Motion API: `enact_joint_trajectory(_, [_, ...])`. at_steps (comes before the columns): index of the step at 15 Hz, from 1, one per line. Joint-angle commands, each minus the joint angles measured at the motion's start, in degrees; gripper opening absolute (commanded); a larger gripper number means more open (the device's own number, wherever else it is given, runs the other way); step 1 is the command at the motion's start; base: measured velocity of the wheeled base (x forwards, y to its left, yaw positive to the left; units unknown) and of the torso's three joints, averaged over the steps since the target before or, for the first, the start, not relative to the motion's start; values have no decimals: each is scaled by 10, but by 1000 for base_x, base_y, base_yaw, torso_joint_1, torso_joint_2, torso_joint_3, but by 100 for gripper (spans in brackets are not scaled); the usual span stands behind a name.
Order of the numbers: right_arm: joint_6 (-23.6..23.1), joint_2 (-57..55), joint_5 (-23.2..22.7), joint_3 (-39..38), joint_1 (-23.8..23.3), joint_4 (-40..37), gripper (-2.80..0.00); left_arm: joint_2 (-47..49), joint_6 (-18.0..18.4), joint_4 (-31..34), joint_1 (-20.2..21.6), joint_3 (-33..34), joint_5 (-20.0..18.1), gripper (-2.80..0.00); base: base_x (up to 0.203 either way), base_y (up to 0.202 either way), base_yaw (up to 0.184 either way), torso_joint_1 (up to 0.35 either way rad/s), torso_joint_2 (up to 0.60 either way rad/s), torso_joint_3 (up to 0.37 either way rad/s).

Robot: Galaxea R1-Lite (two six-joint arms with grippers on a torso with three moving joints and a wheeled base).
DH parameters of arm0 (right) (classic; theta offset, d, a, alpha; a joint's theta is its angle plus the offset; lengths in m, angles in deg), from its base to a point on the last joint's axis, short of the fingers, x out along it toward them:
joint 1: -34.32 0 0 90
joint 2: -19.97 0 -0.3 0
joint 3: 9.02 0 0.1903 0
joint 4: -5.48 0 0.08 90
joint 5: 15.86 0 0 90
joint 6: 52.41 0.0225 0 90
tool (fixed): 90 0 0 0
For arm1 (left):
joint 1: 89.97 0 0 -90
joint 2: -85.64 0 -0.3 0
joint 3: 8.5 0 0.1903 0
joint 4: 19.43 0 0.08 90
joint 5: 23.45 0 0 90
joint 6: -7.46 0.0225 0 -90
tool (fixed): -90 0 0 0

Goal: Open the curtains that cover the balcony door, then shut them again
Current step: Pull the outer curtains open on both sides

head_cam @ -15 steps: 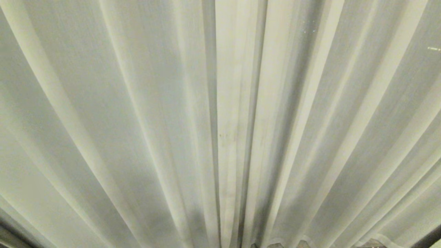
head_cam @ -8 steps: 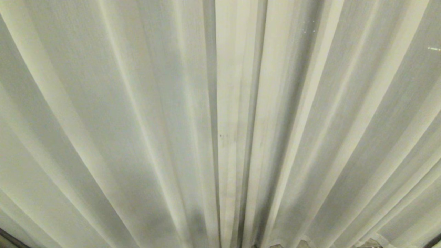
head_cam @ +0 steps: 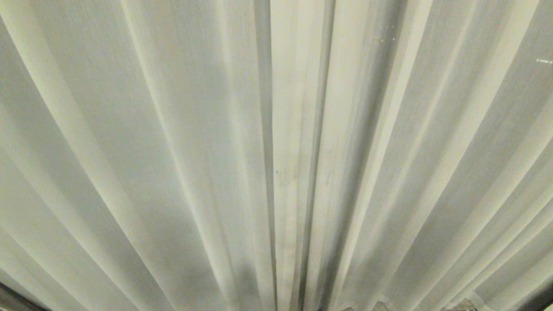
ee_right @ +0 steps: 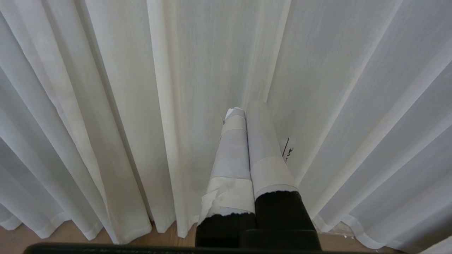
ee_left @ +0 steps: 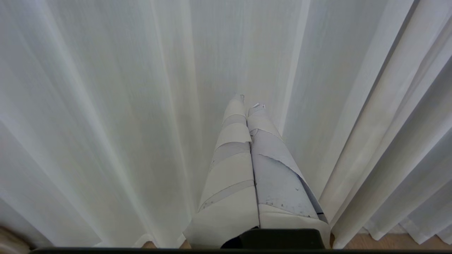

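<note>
Two curtains [head_cam: 173, 151] are hanging side by side, and two taped grippers are showing: left gripper [ee_left: 248, 106], right gripper [ee_right: 245, 109].

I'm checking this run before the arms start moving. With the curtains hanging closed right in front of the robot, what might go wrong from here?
1. Both the left gripper and the right gripper are shut and empty against the curtains; a sideways push may just slide off the fabric.
2. The panels' meeting edges are buried in look-alike pleats, so a gripper may catch the wrong fold.
3. The hem reaches the floor and may drag.
</note>
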Motion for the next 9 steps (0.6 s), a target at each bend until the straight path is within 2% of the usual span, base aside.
enact_joint_trajectory(1, [1, -1, 0, 0, 1, 1, -280, 0, 0, 0, 0, 0, 1, -280, 0, 0, 0, 0, 0, 0])
enact_joint_trajectory(9, [3, -1, 0, 0, 0, 1, -280, 0, 0, 0, 0, 0, 1, -280, 0, 0, 0, 0, 0, 0])
